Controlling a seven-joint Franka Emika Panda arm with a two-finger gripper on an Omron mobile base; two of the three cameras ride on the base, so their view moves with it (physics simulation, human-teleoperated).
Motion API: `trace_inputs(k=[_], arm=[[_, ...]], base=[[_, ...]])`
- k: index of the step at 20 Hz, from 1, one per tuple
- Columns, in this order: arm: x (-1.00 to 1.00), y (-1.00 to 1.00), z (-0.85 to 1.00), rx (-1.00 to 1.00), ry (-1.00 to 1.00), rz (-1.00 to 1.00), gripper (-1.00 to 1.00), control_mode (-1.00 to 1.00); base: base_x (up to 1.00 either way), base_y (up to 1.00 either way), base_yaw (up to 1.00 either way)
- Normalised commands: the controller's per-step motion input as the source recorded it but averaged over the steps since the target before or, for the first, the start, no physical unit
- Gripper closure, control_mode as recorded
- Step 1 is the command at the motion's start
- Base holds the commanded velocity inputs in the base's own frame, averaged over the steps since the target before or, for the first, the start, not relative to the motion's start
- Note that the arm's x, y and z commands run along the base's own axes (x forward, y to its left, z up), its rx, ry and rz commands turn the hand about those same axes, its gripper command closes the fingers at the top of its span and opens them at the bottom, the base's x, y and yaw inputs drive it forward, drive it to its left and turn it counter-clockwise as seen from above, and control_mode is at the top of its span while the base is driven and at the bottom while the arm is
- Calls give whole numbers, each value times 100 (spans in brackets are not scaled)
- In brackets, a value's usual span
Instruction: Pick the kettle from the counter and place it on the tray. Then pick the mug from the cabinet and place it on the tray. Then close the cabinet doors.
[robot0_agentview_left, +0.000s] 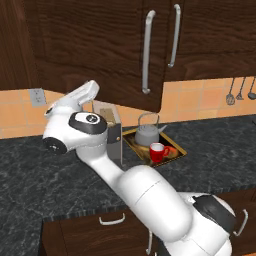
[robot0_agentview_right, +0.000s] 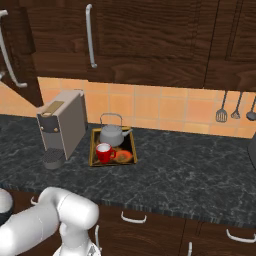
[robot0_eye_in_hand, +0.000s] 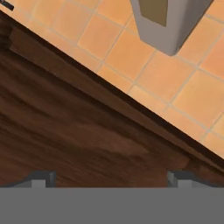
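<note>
Both the kettle (robot0_agentview_right: 113, 135) and the mug (robot0_agentview_right: 104, 152) sat on the tray (robot0_agentview_right: 93, 150); the gripper (robot0_eye_in_hand: 112, 178) stood spread wide, empty, facing the cabinet (robot0_eye_in_hand: 65, 135).

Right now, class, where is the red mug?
The red mug stands on the tray on the counter, at the tray's front, just ahead of the kettle and right of the coffee machine.

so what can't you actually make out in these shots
- Tray picture: left and right base views, covered by the kettle and mug.
- Coffee machine: left base view, mostly hidden by the arm.
- Cabinet doors: tops cut off by the frame; left one barely in the right base view.
- Gripper: hand view, just fingertips, spread.
</note>
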Motion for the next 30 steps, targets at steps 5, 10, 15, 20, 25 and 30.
trace_inputs(k=[5,10,15,20,25,30], arm=[[66,-54,0,14,2,37,-100,-100],[67,-43,2,15,3,36,-100,-100],[78,-20,12,11,13,26,-100,-100],[80,-17,10,8,19,22,-100,-100],[75,-15,3,6,21,21,-100,-100],[63,-4,0,3,23,16,-100,-100]], base=[[0,0,0],[0,0,0],[0,0,0],[0,0,0],[0,0,0],[0,0,0]])
